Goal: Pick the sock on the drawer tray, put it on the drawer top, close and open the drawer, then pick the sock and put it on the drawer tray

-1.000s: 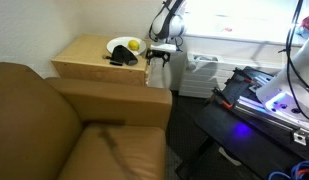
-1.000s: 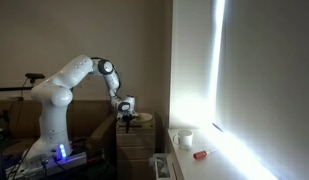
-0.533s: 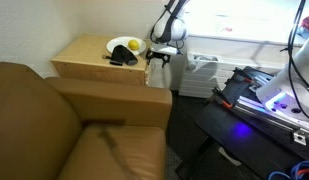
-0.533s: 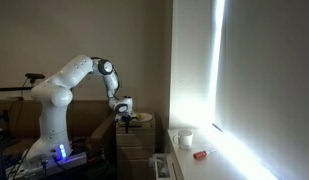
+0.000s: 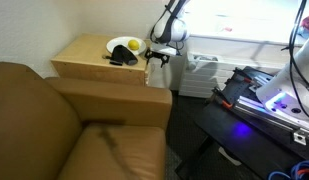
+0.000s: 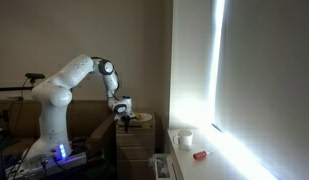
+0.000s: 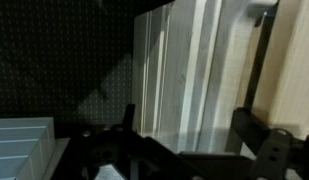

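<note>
Both exterior views share the drawer cabinet [image 5: 91, 57], seen close from above past the couch [image 5: 54, 120]. The drawer cabinet [image 6: 135, 150] is also seen from far off and level (dark). The wrist view hugs it.

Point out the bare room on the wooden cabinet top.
Bare: the cabinet top from the white plate to the edge opposite the gripper. Crowded: around the plate, with yellow object and dark sock.

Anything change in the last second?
Nothing clearly moved, and nothing was gripped or released. The gripper stays at the edge of the drawer top, jaws open and empty. The dark sock still lies there by the plate.
</note>
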